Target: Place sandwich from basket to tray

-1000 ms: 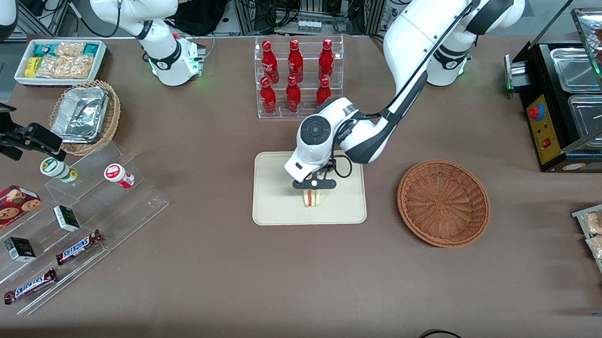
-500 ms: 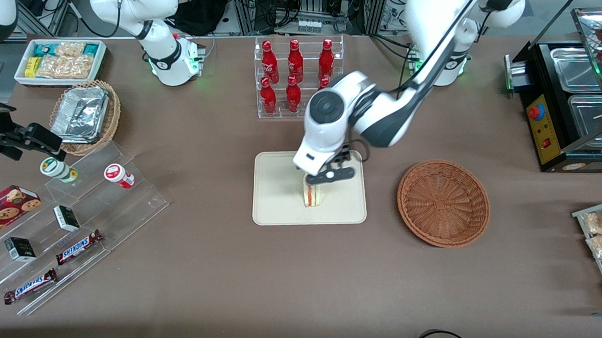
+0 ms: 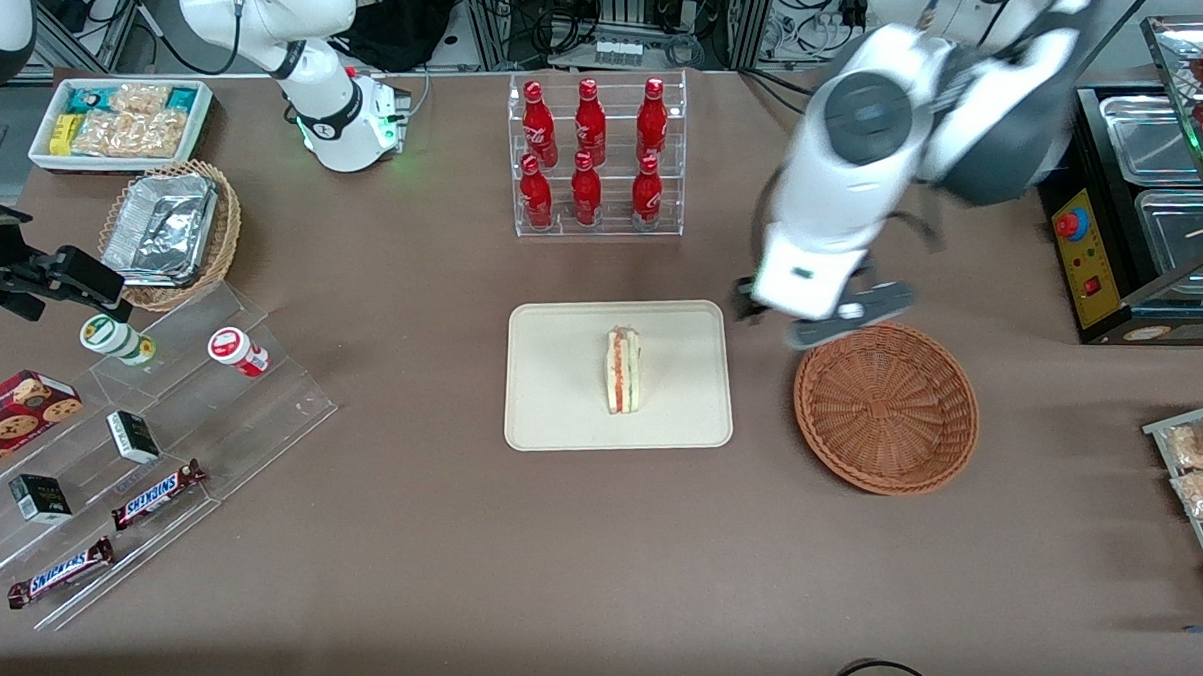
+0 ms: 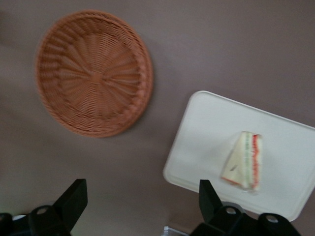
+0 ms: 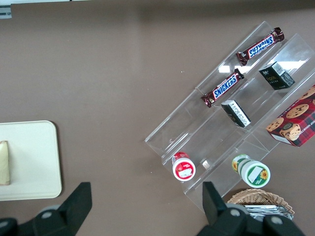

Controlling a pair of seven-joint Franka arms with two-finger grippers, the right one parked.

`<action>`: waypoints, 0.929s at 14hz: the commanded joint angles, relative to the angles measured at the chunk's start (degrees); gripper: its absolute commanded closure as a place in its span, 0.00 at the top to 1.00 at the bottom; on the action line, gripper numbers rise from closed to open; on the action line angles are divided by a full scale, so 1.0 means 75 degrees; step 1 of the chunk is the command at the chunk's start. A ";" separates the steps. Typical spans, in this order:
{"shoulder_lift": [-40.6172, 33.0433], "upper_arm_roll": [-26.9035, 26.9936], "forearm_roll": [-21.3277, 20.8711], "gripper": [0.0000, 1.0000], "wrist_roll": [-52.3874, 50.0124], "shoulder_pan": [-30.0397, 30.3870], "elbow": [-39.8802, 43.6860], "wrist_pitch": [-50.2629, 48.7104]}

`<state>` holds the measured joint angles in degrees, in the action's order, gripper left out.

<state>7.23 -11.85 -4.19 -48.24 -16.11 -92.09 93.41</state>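
The sandwich [image 3: 622, 371], a pale triangular wedge with red and green filling, stands on its edge on the cream tray [image 3: 559, 417]. It also shows in the left wrist view [image 4: 243, 160] on the tray [image 4: 206, 128]. The reddish-brown wicker basket [image 3: 886, 405] is empty and lies beside the tray toward the working arm's end; it shows in the left wrist view too [image 4: 93, 73]. My left gripper [image 3: 822, 321] is open and empty, raised high above the table between tray and basket, over the basket's rim farther from the front camera. Its dark fingertips [image 4: 73, 201] stand wide apart.
A clear rack of red bottles [image 3: 593, 158] stands farther from the front camera than the tray. A black food warmer [image 3: 1147, 197] sits at the working arm's end. A tan basket with foil containers [image 3: 170, 228], a snack bin [image 3: 119, 121] and clear shelves of snacks [image 3: 148, 442] lie toward the parked arm's end.
My left gripper let go of the sandwich on the tray, rose and swung away toward the basket. The sandwich stays standing on the tray.
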 commanded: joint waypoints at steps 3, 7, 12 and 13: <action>-0.1056 -0.0084 0.0277 1.00 0.2431 0.1606 -0.0460 -0.0898; -0.1174 -0.0072 0.0277 1.00 0.4145 0.2628 -0.0459 -0.1181; -0.1233 -0.0072 0.0743 1.00 0.6280 0.3496 -0.0425 -0.1662; -0.1187 -0.0083 0.0769 1.00 0.6269 0.3485 -0.0401 -0.1626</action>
<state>-0.42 -11.66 -0.22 -3.16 8.94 -94.42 81.58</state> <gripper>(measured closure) 0.000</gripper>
